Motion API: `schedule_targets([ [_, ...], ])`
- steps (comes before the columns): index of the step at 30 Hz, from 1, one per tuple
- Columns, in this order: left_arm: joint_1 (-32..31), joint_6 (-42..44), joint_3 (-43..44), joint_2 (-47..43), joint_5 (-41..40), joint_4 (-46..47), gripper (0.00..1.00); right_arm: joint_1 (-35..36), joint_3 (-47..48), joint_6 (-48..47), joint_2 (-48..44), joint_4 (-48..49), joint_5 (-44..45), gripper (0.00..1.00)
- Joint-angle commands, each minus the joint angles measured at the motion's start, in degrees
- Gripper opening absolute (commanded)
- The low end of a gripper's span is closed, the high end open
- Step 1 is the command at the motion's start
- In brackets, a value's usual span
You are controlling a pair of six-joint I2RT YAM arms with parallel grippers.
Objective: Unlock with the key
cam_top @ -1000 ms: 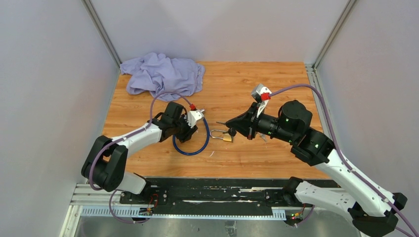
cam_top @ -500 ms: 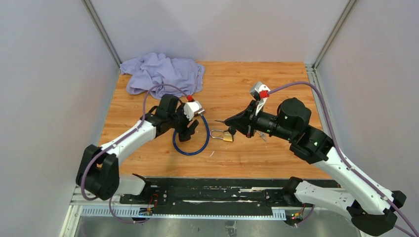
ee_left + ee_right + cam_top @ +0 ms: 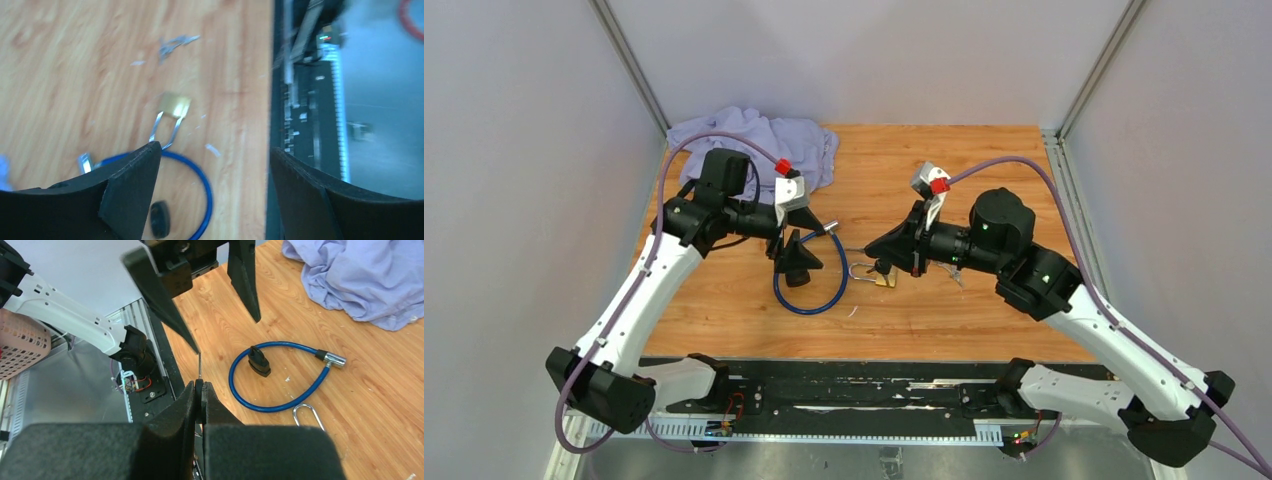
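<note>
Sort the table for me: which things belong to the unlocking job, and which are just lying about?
For the job:
- key, held by the right gripper
- blue cable lock

Lying about:
- brass padlock
- purple cloth
- small scattered bits

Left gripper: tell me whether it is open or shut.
Open. The left gripper has its fingers wide apart, gripping nothing; blue cable shows between them.

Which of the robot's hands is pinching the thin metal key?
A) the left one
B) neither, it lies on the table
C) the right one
C: the right hand is shut on the key, whose tip pokes out; the left hand is open and empty.
</note>
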Motion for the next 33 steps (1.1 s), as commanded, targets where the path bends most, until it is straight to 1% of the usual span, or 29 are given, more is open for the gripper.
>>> schedule_targets([
  [1,0.2,2.2,2.7,0.1,20.2,-9.4,0.83,-0.7,2.2,1.3,2.3,4.5,-5.6,0.0],
  [3,0.2,1.0,3.5,0.1,22.6,-9.5,0.82,-0.6,2.5,1.5,3.1,5.2,-6.4,0.01],
  [5,0.2,-0.5,4.4,0.5,23.6,-9.5,0.78,-0.6,2.8,1.5,3.6,5.6,-6.7,0.01],
  [9,0.2,-2.3,5.2,1.2,25.7,-9.6,0.68,-0.6,3.0,1.7,4.8,6.3,-7.7,0.01],
  [11,0.2,-3.4,5.7,2.2,25.7,-9.7,0.61,-0.6,3.1,2.1,5.6,6.8,-8.7,0.01],
  [13,0.2,-4.5,6.1,3.2,24.8,-9.7,0.56,-0.6,3.0,2.4,6.2,7.2,-9.4,0.01],
  [16,0.2,-5.3,6.6,3.9,23.5,-9.7,0.52,-0.6,3.3,2.4,7.2,7.7,-9.6,0.01],
  [22,-0.1,-7.1,7.4,4.5,20.9,-9.7,0.37,-0.5,4.5,2.0,9.7,8.5,-10.1,0.01],
  [26,-0.2,-7.3,6.6,3.7,20.6,-9.7,0.3,-0.5,4.3,1.7,10.5,8.6,-10.2,0.01],
  [32,-0.1,-7.2,4.9,3.8,20.5,-9.7,0.07,-0.5,3.6,1.6,10.8,8.9,-10.3,0.01],
  [33,-0.1,-7.3,4.5,3.9,20.8,-9.7,0.05,-0.4,3.6,1.5,10.8,8.8,-10.4,0.01],
])
